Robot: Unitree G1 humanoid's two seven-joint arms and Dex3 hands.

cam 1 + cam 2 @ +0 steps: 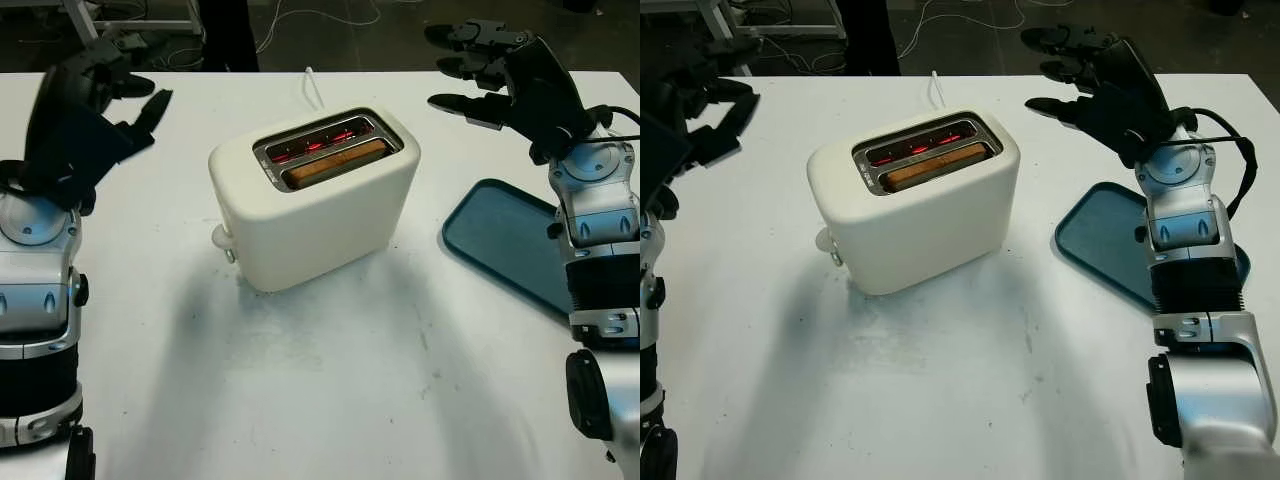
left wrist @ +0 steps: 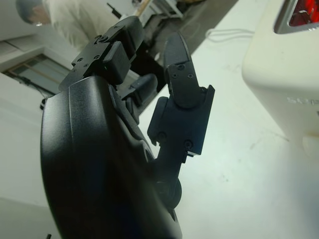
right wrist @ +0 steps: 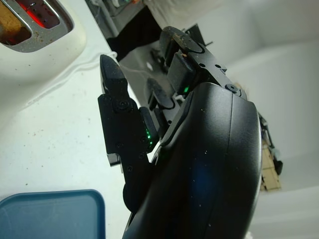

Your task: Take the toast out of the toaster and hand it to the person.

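A cream two-slot toaster stands in the middle of the white table. A brown slice of toast sits low in its nearer slot, and the farther slot glows red. My left hand is raised at the left of the toaster, open and holding nothing. My right hand hovers open at the right, above and behind the toaster's right end, well apart from it. In the right wrist view the toaster's slot corner lies beyond my fingers. A person in light clothing stands beyond the table.
A blue tray lies on the table at the right, beside my right forearm. The toaster's white cord runs off the far edge. Dark floor with cables and metal frames lies beyond the table.
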